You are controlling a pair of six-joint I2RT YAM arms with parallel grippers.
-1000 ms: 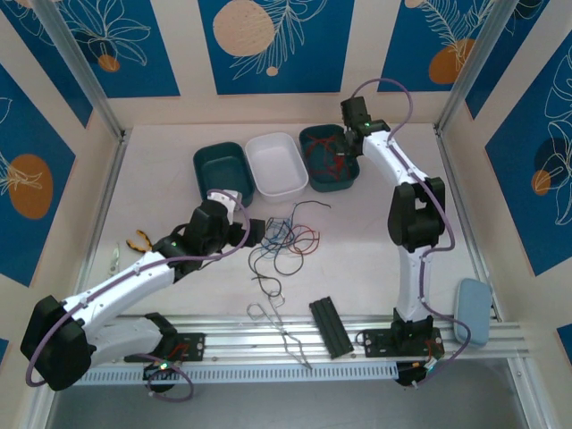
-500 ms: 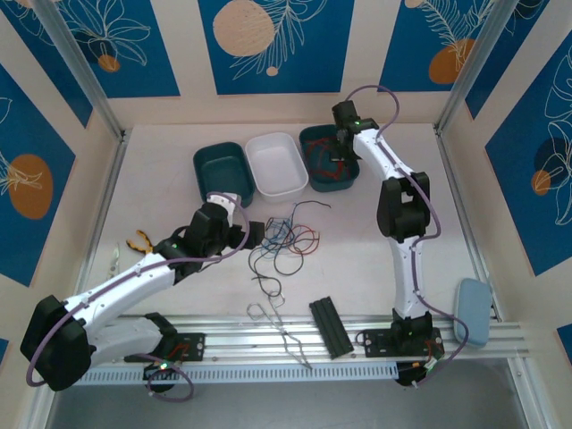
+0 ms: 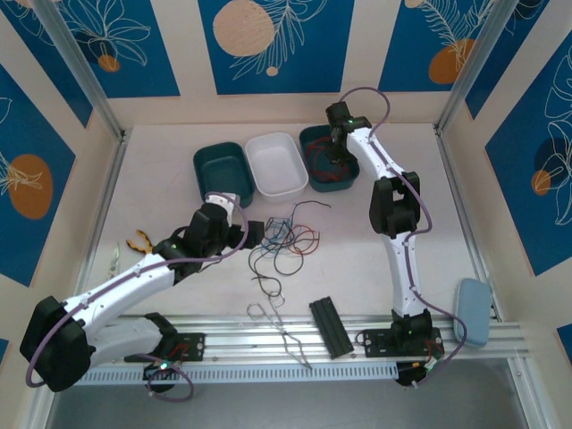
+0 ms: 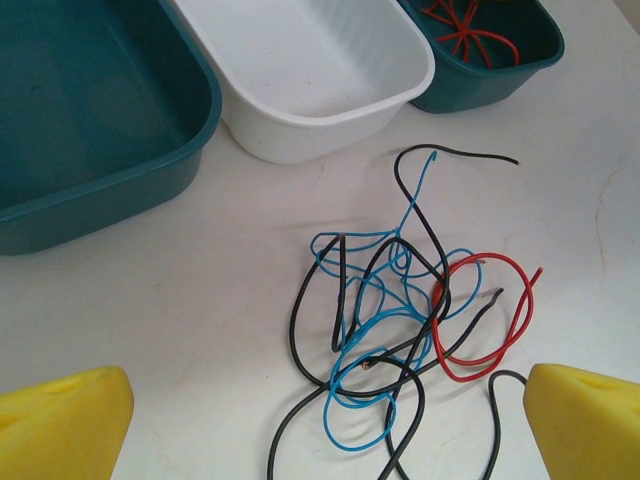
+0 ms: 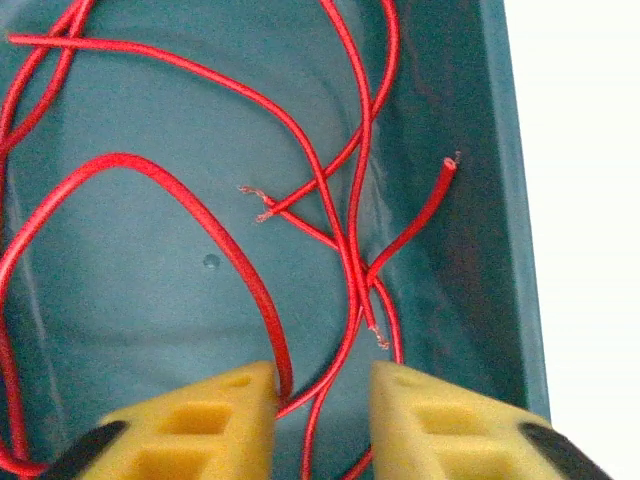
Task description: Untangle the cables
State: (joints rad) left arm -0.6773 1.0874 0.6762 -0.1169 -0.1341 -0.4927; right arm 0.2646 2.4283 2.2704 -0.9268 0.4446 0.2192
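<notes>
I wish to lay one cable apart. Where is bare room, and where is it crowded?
Bare: the table between the tangled cables and the right arm; the white tray. Crowded: the right teal tray with red cables.

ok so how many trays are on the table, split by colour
teal trays: 2
white tray: 1
total: 3
</notes>
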